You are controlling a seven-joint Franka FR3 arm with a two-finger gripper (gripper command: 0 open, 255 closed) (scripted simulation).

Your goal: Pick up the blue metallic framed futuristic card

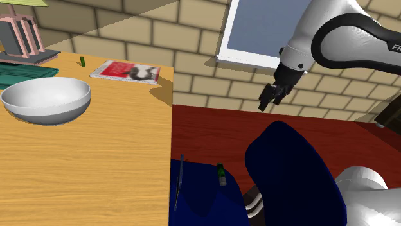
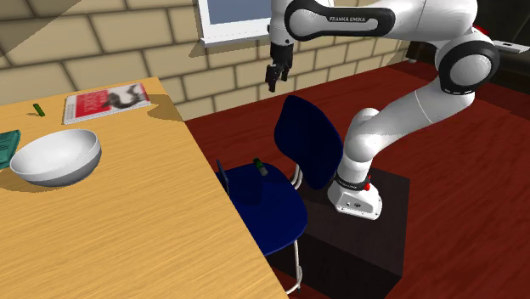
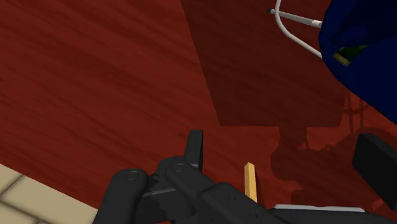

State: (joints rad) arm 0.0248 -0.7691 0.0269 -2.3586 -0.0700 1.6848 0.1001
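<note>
Black fingers (image 3: pixel 196 147) sit closest to the wrist camera. They stand well apart with nothing between them, so the gripper (image 1: pixel 266 104) is wide open and empty.

The card (image 1: pixel 178 183) is a thin blue-framed plate. It stands upright on edge on the seat of the blue chair (image 1: pixel 289 173), at the seat's table-side edge. In the second exterior view it shows as a dark blue rectangle on that seat.

A small green-topped item (image 1: pixel 220 174) also sits on the seat, near the card and between it and the chair back. I can't tell what it is.

The gripper hangs high above the chair, past the chair back on the wall side and over the red-brown floor (image 1: pixel 212 128). It is well apart from the card. In the wrist view a corner of the chair sits off to one side of the fingers.

The arm (image 2: pixel 425 102) rises from the dark stand (image 2: pixel 374 229) behind the chair back. It bends at a high elbow, and the top link runs level over the chair. The wrist turns down, so the fingers point at the floor with a slight tilt.

The wooden table (image 1: pixel 96 167) is just beside the chair, against the seat's card side. On it, well apart from the chair, are a white bowl (image 1: pixel 46 99) and a red magazine (image 1: pixel 125 71). The brick wall (image 1: pixel 193 38) and window (image 1: pixel 263 29) are beyond the chair.
</note>
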